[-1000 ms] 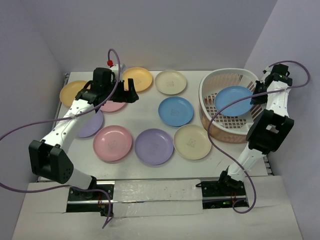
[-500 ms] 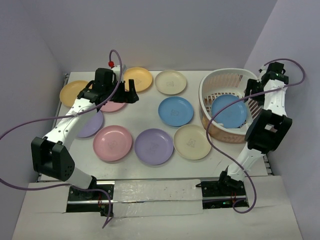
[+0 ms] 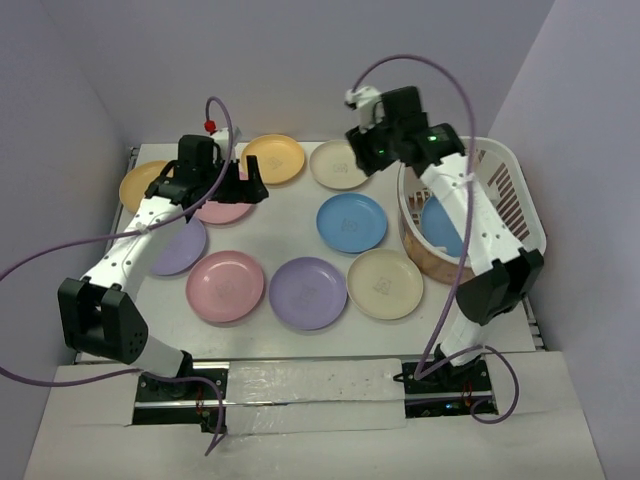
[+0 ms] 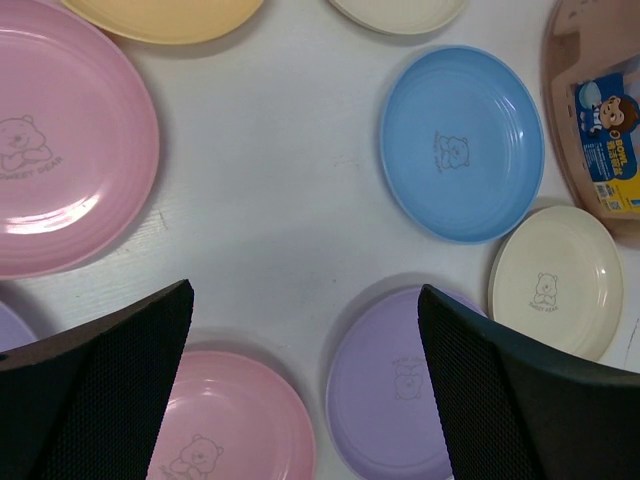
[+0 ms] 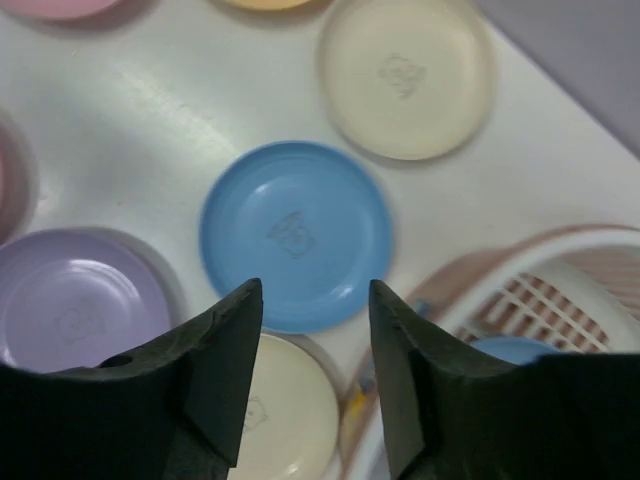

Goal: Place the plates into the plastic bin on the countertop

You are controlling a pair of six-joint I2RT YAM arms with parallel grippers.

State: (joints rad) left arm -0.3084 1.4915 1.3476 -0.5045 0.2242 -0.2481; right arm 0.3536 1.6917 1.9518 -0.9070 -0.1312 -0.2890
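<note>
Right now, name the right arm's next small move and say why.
Probably lower the right gripper toward the blue plate on the countertop. Its jaws stand apart and empty, and the wrist view frames that plate between them, lying flat beside the plastic bin, which holds a second blue plate. Aiming for the rim seems wisest, since a flat plate offers little else to pinch.

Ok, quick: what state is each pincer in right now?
Left pincer: open, holding nothing.
Right pincer: open, holding nothing, poised above a blue plate.
</note>
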